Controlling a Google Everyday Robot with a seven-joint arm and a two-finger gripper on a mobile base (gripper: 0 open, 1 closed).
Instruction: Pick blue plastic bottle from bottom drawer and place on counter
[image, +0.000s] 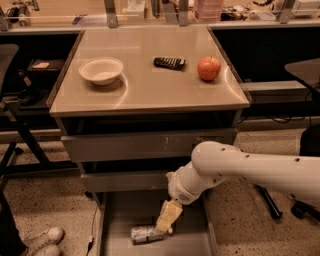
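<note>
Blue plastic bottle (146, 234) lies on its side on the floor of the bottom drawer (120, 212), in the near part of the tray and about midway between its side walls. Its long axis runs roughly left to right across the drawer, with the right end tipped slightly toward the cabinet. A pale spot at that right end may be the cap, though which end carries the cap cannot be told for sure. The end effector (164, 225), a pale yellowish piece at the tip of the white arm (240, 167), reaches down into the drawer from the upper right and slants so that its tip meets the bottle's right end. It looks to touch or overlap the bottle there; whether it is open, closed or clamped on the bottle cannot be told. The bottom drawer is pulled well out from the grey cabinet and holds the bottle on its flat floor. Two upper drawers (150, 146) sit above it, their scratched fronts close to the cabinet face. On the beige counter surface (150, 97) stand a white bowl (101, 70) at the left with its pale inside facing up, a dark flat gadget (169, 62) near the middle, and a red apple (209, 68) at the right, each apart from the others
</note>
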